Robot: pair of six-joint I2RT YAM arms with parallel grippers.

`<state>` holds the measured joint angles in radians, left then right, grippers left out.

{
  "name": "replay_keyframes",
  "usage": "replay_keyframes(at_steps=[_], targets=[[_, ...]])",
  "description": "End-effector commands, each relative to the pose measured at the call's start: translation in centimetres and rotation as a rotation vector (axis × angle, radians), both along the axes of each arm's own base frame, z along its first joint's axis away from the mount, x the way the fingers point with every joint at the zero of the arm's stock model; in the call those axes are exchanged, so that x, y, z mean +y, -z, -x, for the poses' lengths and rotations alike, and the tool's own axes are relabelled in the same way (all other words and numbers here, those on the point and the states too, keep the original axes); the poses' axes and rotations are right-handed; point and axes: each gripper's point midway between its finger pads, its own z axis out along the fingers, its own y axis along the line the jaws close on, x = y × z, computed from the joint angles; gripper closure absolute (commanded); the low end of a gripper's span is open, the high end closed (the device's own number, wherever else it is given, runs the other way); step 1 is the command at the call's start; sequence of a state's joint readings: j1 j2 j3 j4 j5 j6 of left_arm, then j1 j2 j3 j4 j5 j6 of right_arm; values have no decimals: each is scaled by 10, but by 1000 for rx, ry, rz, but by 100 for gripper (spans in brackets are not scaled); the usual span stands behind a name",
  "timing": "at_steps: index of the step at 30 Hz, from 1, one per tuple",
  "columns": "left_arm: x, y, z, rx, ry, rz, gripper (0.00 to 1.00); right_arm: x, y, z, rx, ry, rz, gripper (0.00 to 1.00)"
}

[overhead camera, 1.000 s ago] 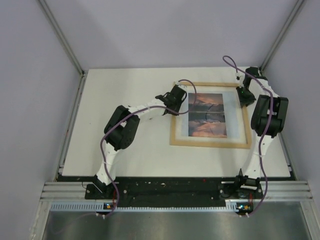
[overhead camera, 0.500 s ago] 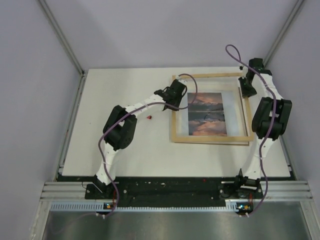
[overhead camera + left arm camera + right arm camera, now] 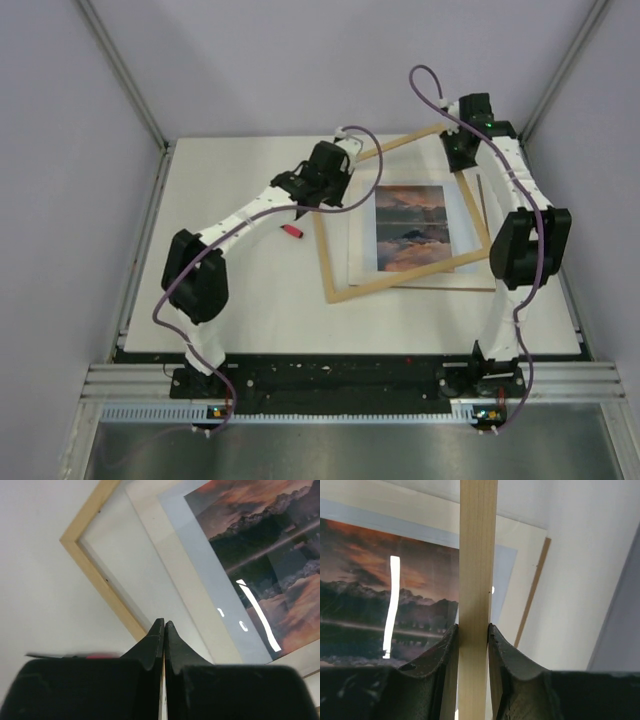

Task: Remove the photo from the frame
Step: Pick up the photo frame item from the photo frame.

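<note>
Above the white counter [image 3: 240, 300], the right hand [image 3: 472, 630] pinches the light-wood rectangular picture frame [image 3: 400, 283] by its right rail, skewed over the white sunset-print photo [image 3: 413, 228] lying flat; the left hand [image 3: 164, 625] is pressed together, empty.

White table [image 3: 240, 300]: backing board [image 3: 530, 599], red piece [image 3: 292, 232]

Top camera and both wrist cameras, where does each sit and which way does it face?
Top external: above and behind the bases, looking down at the table; both arms show.
Left wrist: looks past the shut left gripper at the frame corner and the photo.
Right wrist: looks along the right gripper clamped on the frame's rail.
Shared: frame and photo.
</note>
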<state>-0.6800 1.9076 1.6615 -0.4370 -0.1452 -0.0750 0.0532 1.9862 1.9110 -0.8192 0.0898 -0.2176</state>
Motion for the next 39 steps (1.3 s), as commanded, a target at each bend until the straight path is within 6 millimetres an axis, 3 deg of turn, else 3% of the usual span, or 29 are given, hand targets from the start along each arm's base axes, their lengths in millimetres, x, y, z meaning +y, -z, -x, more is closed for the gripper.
replay_keyframes(at_steps=[1,4,7,10,16,22,25,32,36,39], targets=[[45,-14,-2,-37,-23,-16,100,28,-16,5,-31,-10,-27,100],[64,1,3,-9,-22,-61,100,25,-7,4,-12,7,-5,100],[81,30,2,38,-42,-123,98,21,-2,5,-1,18,14,100],[88,57,1,101,-62,-156,76,18,-3,6,-4,26,28,100],[79,89,-4,184,-88,-151,67,10,3,9,2,33,73,100],[66,110,-22,246,-109,-156,55,6,11,10,10,36,81,100],[59,116,-24,265,-111,-137,46,3,13,10,15,36,84,100],[65,113,-23,261,-152,-138,31,-7,16,8,15,48,87,100],[64,99,-24,237,-174,-103,30,-6,21,9,26,43,78,100],[62,102,-24,242,-165,-96,29,-5,22,10,29,43,68,100]])
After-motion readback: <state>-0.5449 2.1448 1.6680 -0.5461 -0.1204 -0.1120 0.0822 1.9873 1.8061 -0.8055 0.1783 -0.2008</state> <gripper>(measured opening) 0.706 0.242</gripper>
